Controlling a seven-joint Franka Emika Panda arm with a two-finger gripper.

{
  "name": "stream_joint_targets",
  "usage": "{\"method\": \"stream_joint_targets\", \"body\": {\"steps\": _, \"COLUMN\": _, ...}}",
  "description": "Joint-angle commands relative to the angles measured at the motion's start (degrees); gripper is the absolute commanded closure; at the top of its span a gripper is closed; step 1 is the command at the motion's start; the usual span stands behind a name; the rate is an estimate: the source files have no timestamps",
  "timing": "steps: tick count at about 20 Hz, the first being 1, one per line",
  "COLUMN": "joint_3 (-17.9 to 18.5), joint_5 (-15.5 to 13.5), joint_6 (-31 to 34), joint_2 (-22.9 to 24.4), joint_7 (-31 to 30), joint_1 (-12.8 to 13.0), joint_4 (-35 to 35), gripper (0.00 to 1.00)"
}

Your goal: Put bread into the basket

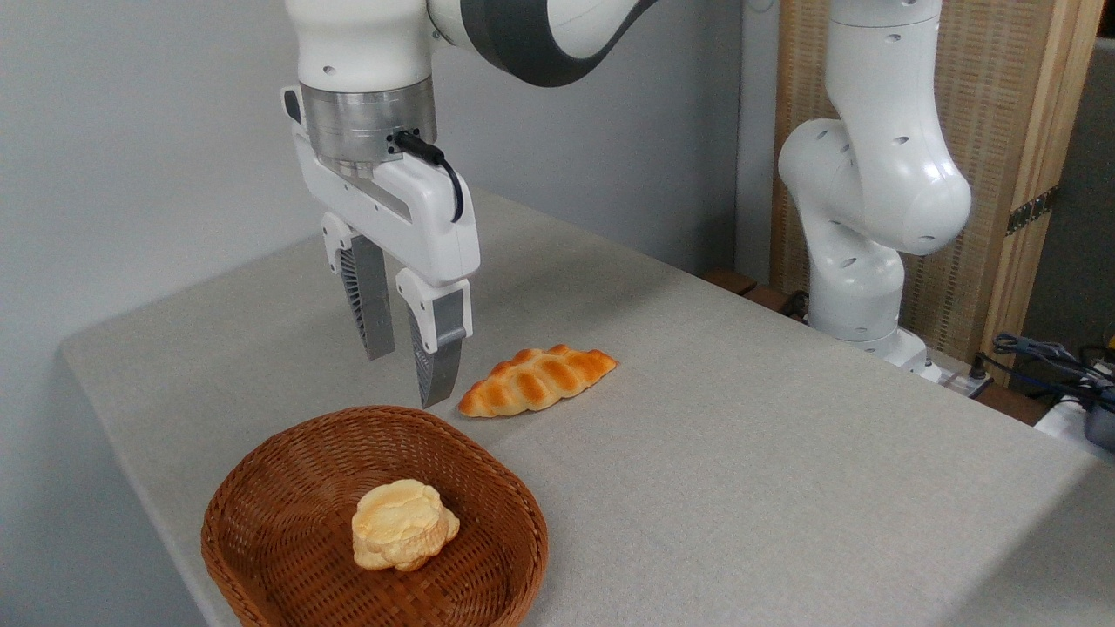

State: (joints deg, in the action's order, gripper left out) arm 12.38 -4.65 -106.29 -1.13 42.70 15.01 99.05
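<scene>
A white robot arm reaches down from the top of the frame, its claw [408,376] hanging in the air with its two grey fingers apart and nothing between them. The fingertips hover above the far rim of the basket [261,475], a round, shallow, reddish-brown wicker basket that sits at the near left corner of the worktop [740,418], close to the worktop's left edge. Inside the basket lies a pale yellow lumpy bun [404,525], a little right of centre. The bread [537,380], a golden-orange braided loaf with tapered ends, lies flat on the worktop just beyond the basket and just right of the claw, touching neither. The worktop is covered in plain grey-beige cloth, and a broad bare stretch of it runs to the right of the loaf and basket. The arm's white base [862,287] stands at the far right edge. Behind are a plain grey wall, a woven wooden-framed screen [1010,131], and some cables [1054,357] at the right.
</scene>
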Motion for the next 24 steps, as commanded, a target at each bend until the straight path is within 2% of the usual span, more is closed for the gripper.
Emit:
{"method": "stream_joint_targets", "body": {"steps": 1, "joint_3": 1.5, "joint_5": -0.9, "joint_6": 1.7, "joint_2": 1.5, "joint_7": -0.3, "joint_1": -0.2, "joint_4": -0.7, "gripper": 0.0}}
{"method": "stream_joint_targets", "body": {"steps": 6, "joint_3": 1.3, "joint_5": -0.9, "joint_6": 1.8, "joint_2": 1.7, "joint_7": -0.4, "joint_1": -0.2, "joint_4": -0.7, "gripper": 0.0}}
{"method": "stream_joint_targets", "body": {"steps": 12, "joint_3": -0.6, "joint_5": -1.0, "joint_6": 1.7, "joint_2": 1.7, "joint_7": -0.9, "joint_1": 0.5, "joint_4": -0.7, "gripper": 0.0}}
{"method": "stream_joint_targets", "body": {"steps": 24, "joint_3": -0.6, "joint_5": -0.9, "joint_6": 1.3, "joint_2": 1.6, "joint_7": -0.7, "joint_1": 0.5, "joint_4": -1.9, "gripper": 0.0}}
